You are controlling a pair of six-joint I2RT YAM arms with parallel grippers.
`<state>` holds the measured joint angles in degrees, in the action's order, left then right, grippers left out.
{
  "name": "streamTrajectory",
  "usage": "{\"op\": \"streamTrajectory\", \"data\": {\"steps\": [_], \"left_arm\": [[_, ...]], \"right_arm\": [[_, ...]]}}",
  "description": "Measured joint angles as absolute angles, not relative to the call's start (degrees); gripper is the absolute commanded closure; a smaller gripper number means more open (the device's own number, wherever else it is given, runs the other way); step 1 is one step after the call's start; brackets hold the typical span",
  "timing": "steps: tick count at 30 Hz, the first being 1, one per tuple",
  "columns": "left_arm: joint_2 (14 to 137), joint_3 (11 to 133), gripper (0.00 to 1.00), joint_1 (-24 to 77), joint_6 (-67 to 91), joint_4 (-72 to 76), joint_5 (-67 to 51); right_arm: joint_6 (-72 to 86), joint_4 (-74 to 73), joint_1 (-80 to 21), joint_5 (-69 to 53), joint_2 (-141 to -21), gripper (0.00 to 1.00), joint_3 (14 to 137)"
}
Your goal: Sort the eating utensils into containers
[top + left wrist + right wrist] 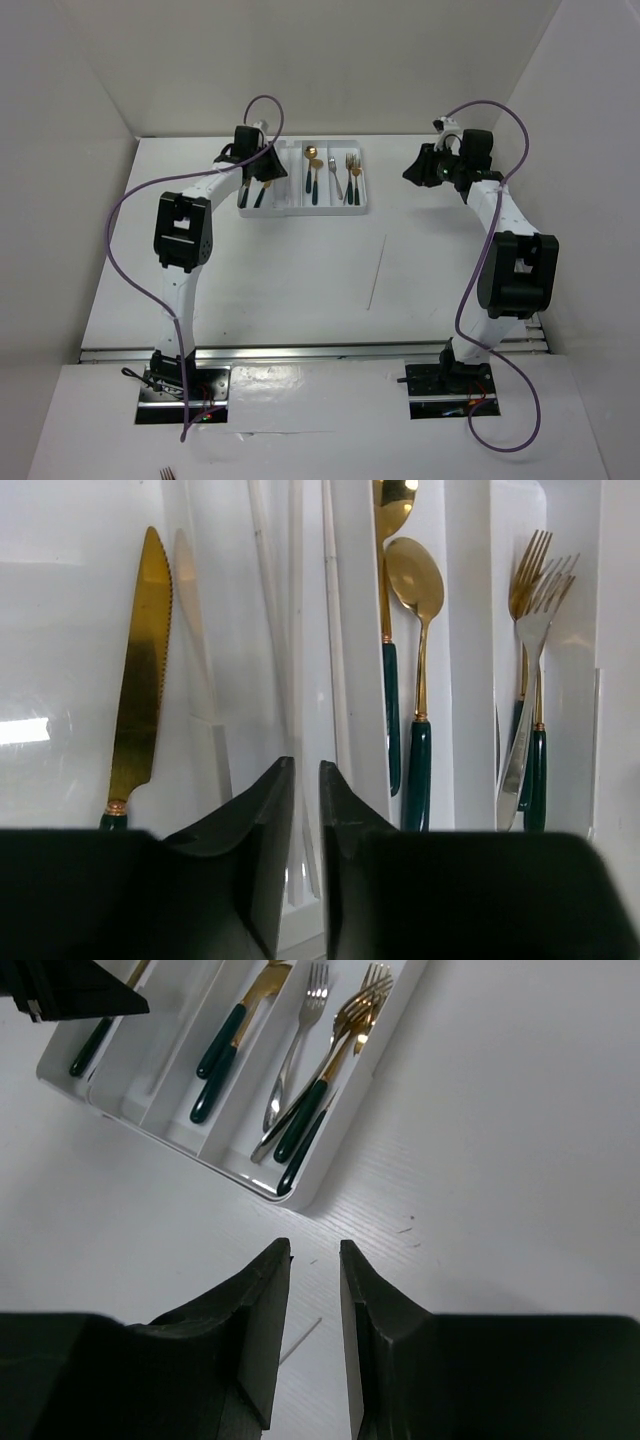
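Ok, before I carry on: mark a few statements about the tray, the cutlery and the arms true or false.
1. A thin pale stick lies on the table, outside the tray. True.
2. The forks share the tray's rightmost slot. True.
3. The right jaws grip a fork. False: they stand apart, empty, over bare table.
4. The spoons lie loose on the table. False: they are in the tray, one slot from the forks.

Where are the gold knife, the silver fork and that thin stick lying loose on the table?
gold knife point(136, 680): left wrist view, middle of the blade.
silver fork point(292, 1060): right wrist view, middle of the handle.
thin stick point(377, 272): top view, halfway along it.
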<state>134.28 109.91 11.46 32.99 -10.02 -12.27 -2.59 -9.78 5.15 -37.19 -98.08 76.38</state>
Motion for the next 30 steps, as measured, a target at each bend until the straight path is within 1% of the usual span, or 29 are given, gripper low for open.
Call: {"op": "streamTrajectory", "data": {"steps": [2, 3, 6, 10, 12, 13, 14, 16, 17, 18, 20, 21, 22, 24, 27, 30], "left_arm": [[134.3, 109.8, 0.56, 11.5, 32.7, -9.3, -12.7], [134.3, 109.6, 0.54, 11.5, 32.6, -8.8, -12.8], [133.6, 107.8, 0.50, 11.8, 31.6, -8.3, -13.0], [127.7, 99.5, 0.47, 12.9, 29.8, -6.5, -12.3], [122.7, 94.9, 0.32, 13.8, 28.3, -6.4, -11.1], [119.5, 92.7, 0.26, 14.4, 27.2, -6.0, -10.2], [116.6, 91.1, 0.24, 14.9, 26.7, -6.0, -9.4], [110.0, 88.9, 0.22, 15.8, 25.6, -5.7, -7.8], [106.1, 87.7, 0.22, 16.3, 25.1, -5.5, -7.0], [103.1, 86.9, 0.22, 16.6, 24.5, -5.5, -6.3], [96.2, 84.5, 0.22, 16.9, 23.5, -4.9, -4.3], [92.8, 82.8, 0.20, 16.9, 22.7, -4.8, -3.2], [89.4, 81.1, 0.18, 17.1, 22.2, -4.9, -1.8], [84.1, 78.0, 0.17, 17.4, 21.1, -5.4, 0.3], [77.7, 73.6, 0.16, 18.4, 20.3, -6.8, 2.5], [72.6, 68.7, 0.10, 19.2, 19.2, -8.6, 4.1]], "right_arm": [[-2.9, -10.9, 5.1, -37.6, -98.1, 0.65, 76.4], [-3.1, -11.8, 5.1, -38.0, -98.1, 0.65, 76.4], [-3.6, -13.4, 5.0, -38.5, -97.7, 0.65, 75.3], [-4.0, -18.7, 2.0, -37.2, -95.1, 0.73, 71.5], [-3.9, -22.2, -1.7, -35.1, -93.3, 0.74, 69.9], [-3.4, -23.6, -4.2, -34.1, -92.2, 0.73, 68.9], [-3.0, -24.7, -6.6, -33.4, -91.0, 0.70, 67.7], [-2.0, -27.3, -11.0, -32.6, -87.8, 0.70, 64.3], [-1.4, -28.4, -12.8, -32.0, -85.9, 0.72, 62.5], [-0.8, -29.7, -14.0, -31.7, -84.2, 0.77, 61.0], [0.6, -31.9, -16.0, -30.4, -81.3, 0.75, 58.3], [1.3, -32.8, -17.3, -29.4, -80.2, 0.74, 57.5], [1.9, -33.7, -18.2, -28.7, -79.7, 0.68, 57.1], [3.1, -34.7, -19.7, -27.9, -79.5, 0.62, 57.0], [4.9, -36.7, -20.7, -27.1, -79.9, 0.59, 57.1], [6.8, -39.7, -20.6, -26.0, -81.1, 0.59, 57.8]]}}
